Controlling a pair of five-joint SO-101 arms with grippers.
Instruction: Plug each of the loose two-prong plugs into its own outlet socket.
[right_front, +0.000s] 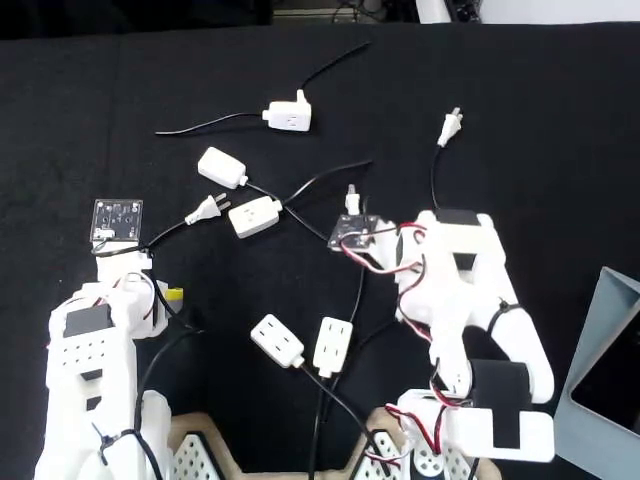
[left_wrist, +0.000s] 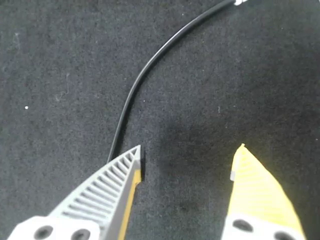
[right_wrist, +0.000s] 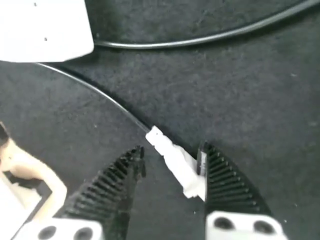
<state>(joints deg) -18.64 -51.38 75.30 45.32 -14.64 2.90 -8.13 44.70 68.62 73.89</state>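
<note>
On black cloth (left_wrist: 60, 75), left gripper (left_wrist: 190, 147) gapes beside a cable (left_wrist: 145, 70), right gripper (right_wrist: 170, 148) partly open around a plug (right_wrist: 176, 162)

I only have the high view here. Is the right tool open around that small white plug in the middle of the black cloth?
Observer: Yes. In the right wrist view the right tool is open, and the small white plastic plug lies between its black ribbed fingers, seemingly touching one.
Operator: What about the left tool?
Observer: The left tool is open too, above bare black cloth; a thin black cable runs up to its grey ribbed finger.
</note>
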